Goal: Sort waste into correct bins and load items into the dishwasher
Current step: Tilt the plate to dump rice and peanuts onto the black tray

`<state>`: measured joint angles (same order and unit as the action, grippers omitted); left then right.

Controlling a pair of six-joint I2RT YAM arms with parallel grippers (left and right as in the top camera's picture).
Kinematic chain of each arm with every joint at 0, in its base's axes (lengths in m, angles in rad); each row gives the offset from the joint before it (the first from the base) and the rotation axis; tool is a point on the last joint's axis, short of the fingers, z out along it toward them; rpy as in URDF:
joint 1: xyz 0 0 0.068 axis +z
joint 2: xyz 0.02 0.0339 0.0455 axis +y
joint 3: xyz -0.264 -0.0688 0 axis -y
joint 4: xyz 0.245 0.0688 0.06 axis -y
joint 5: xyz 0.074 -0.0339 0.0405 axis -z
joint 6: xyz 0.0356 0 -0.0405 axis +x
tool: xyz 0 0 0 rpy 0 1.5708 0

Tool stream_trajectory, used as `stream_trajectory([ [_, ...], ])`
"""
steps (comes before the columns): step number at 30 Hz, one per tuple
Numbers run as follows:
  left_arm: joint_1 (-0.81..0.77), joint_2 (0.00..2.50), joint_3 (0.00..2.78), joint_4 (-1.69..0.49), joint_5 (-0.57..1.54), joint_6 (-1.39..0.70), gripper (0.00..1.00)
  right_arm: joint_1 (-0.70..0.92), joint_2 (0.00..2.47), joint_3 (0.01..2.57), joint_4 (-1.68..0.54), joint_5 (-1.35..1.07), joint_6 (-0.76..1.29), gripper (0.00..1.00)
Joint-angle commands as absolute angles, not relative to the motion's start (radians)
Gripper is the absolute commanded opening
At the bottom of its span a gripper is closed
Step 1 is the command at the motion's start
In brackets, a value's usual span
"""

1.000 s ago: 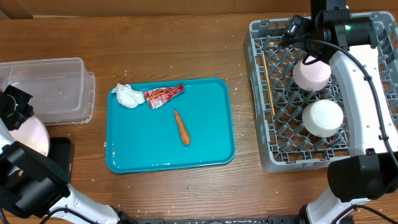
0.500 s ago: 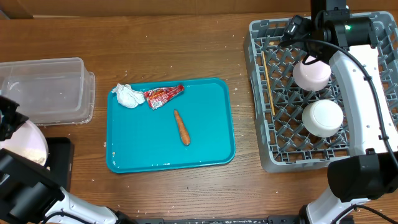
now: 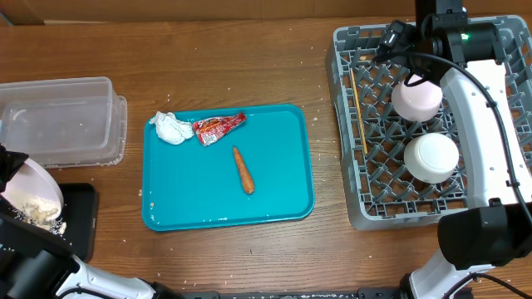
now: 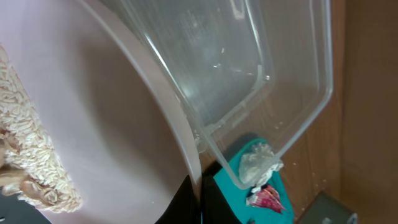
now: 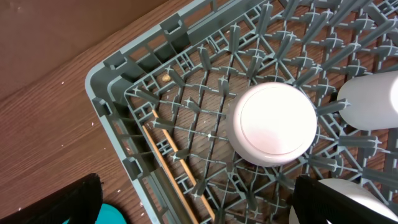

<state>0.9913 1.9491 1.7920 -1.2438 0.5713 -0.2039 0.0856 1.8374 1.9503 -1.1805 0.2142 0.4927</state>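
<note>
My left gripper (image 3: 10, 164) is shut on the rim of the round white plate (image 3: 37, 189) and holds it tilted at the far left. Pale food scraps (image 3: 35, 213) lie at the plate's low edge, over the black tray (image 3: 81, 218), and some are spilling into it. In the left wrist view the fingers (image 4: 199, 200) pinch the plate (image 4: 106, 118), with the scraps (image 4: 28, 158) at the left. The clear tub (image 3: 62, 120) lies behind. The napkin (image 3: 171, 127), red wrapper (image 3: 219, 127) and carrot stick (image 3: 243, 169) lie on the teal tray (image 3: 283, 191). My right gripper (image 3: 392, 40) is open and empty over the grey dish rack (image 3: 349, 191).
Two white bowls (image 3: 416, 98) (image 3: 431, 156) sit upside down in the rack, and the chopsticks (image 3: 358, 112) lie along its left side. The right wrist view shows a bowl (image 5: 273, 124), the chopsticks (image 5: 171, 163) and the rack corner (image 5: 99, 93).
My left gripper has moved toward the table's front with the plate and tilted it, and the scraps have slid to its low edge. The right arm has not moved.
</note>
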Motion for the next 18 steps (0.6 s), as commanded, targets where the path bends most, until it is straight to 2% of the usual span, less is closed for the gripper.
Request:
stream_trajectory([
  [1, 1.016, 1.958, 1.788, -1.260, 0.659, -0.176, 0.04, 0.089, 1.831, 1.958, -1.176, 0.223, 0.495, 1.00],
  [18, 1.186, 1.958, 1.788, -1.305, 0.828, -0.126, 0.04, 0.089, 1.831, 1.958, -1.176, 0.223, 0.495, 1.00],
])
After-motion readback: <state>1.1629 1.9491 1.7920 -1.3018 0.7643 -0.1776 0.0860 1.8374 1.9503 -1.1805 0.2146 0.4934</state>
